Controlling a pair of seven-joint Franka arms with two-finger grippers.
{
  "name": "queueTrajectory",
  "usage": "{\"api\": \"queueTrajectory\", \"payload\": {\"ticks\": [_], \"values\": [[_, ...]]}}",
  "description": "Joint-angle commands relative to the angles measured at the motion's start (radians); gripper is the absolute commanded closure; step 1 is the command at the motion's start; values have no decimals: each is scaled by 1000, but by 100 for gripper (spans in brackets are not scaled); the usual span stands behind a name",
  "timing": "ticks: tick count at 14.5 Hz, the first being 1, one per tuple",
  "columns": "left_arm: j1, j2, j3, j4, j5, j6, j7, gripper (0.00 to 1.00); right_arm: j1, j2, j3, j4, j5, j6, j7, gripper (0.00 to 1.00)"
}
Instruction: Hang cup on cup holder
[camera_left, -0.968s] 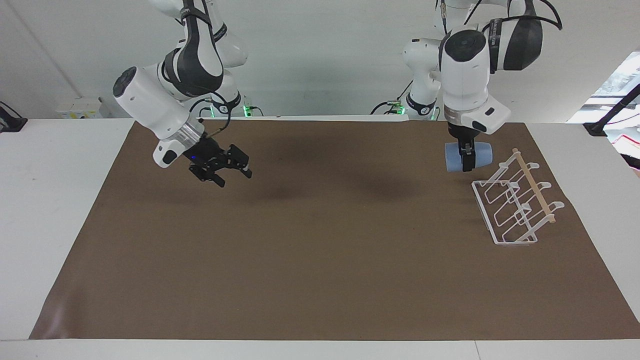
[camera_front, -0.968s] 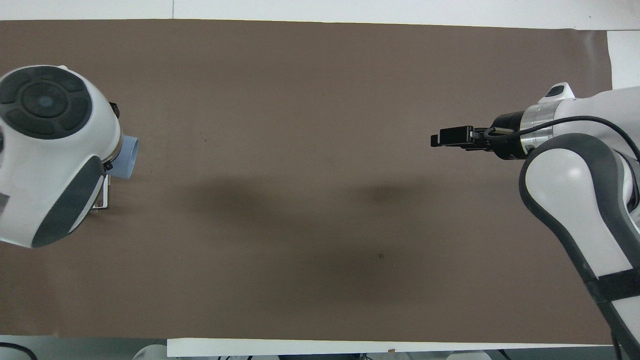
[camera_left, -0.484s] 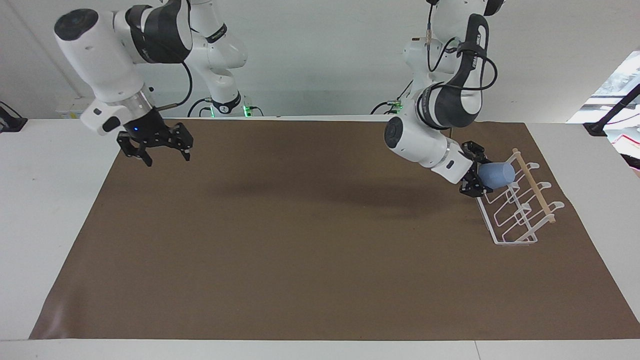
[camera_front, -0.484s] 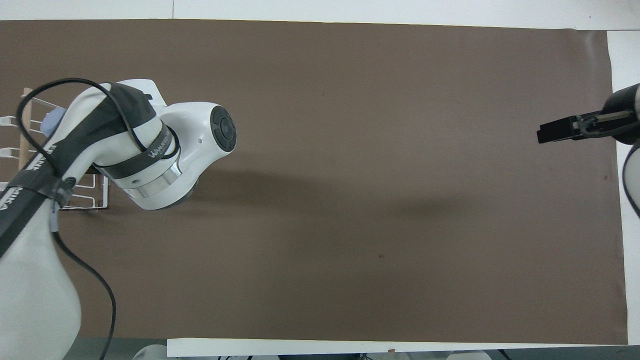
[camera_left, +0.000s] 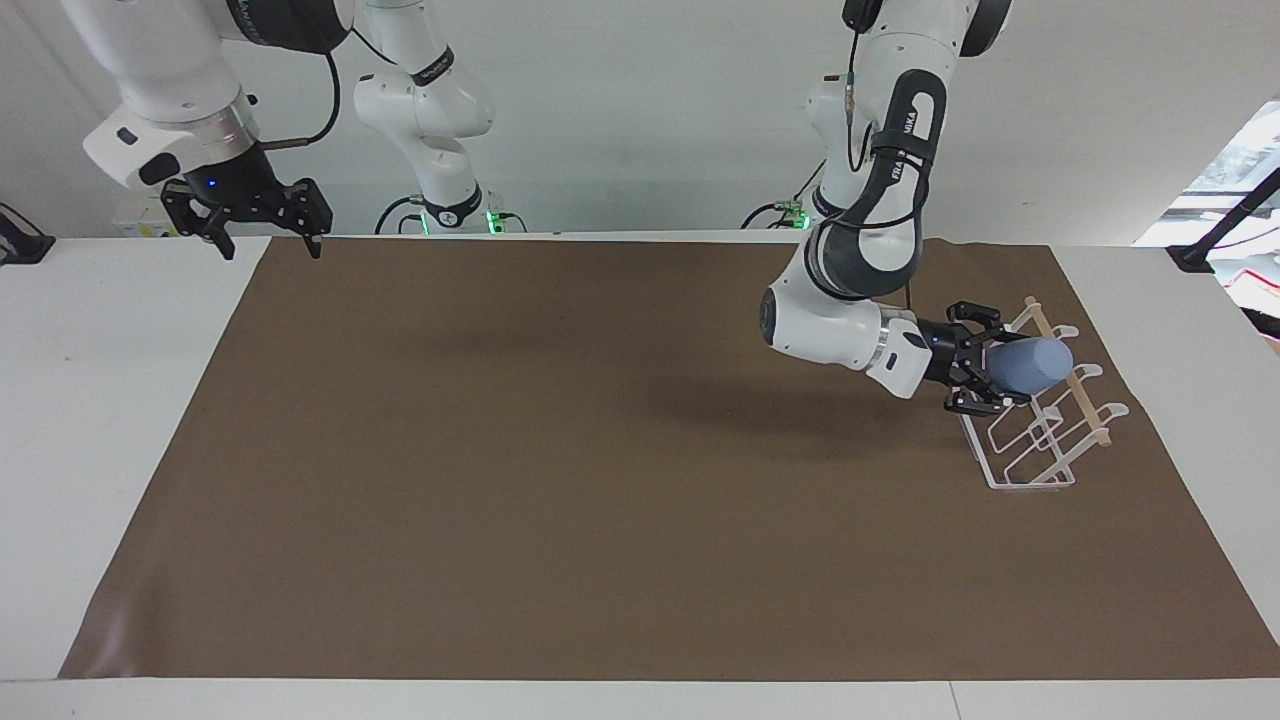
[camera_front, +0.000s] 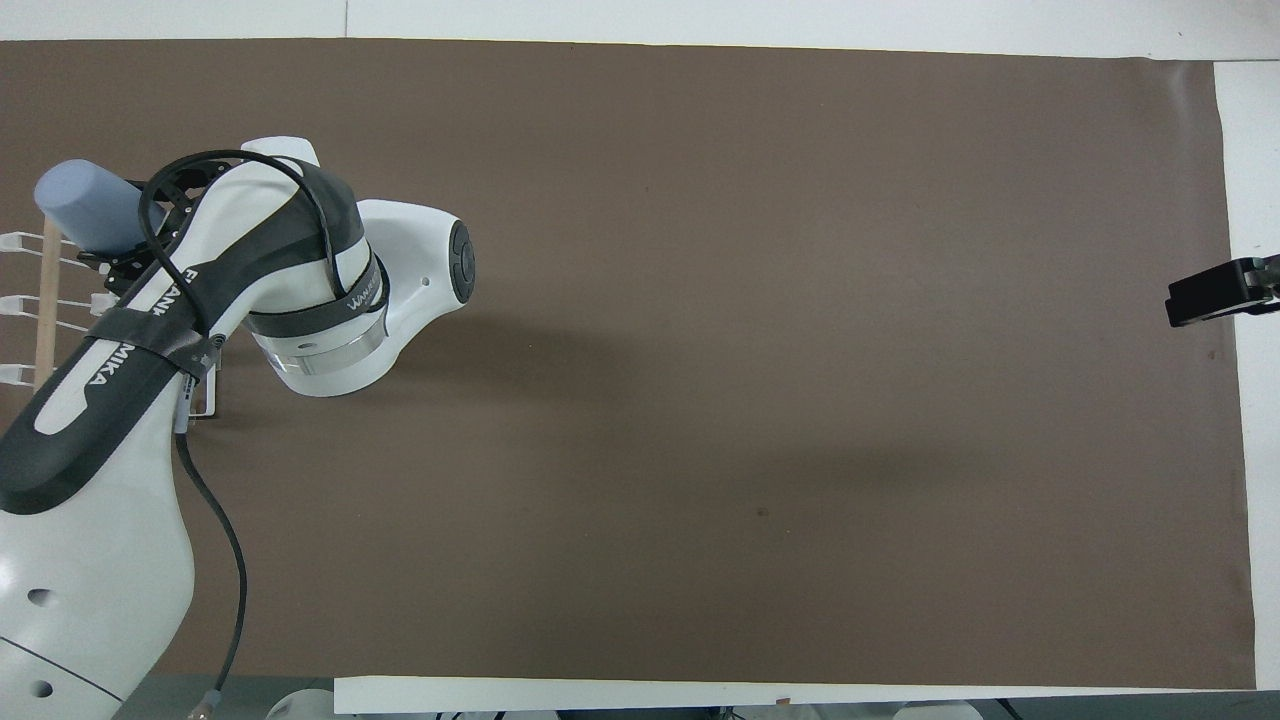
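Left gripper (camera_left: 985, 372): grasping cup (camera_left: 1030, 365) sideways over cup holder (camera_left: 1030, 425), at the wooden rod (camera_left: 1085, 395). Right gripper (camera_left: 262, 228): hanging unclenched, waiting over the table (camera_left: 150, 300) edge.

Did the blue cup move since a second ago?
Yes. The cup, held in the left gripper, went from beside the cup holder to over its prongs, near the wooden rod.

A small light blue plastic cup (camera_left: 1030, 365) lay tilted sideways over a white wire cup holder (camera_left: 1030, 420) at the left arm's end.
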Motion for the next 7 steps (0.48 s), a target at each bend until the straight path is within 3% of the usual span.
{"api": "queueTrajectory", "payload": {"ticks": [1,7], "values": [[48,46,-2,17,56,1,-57,100,-12,-8,8,-22,-18,-9,1,0],[97,72,-5,-10,64,27,-140,99,46,-37,-47,-31,-17,-15,10,0]]}}
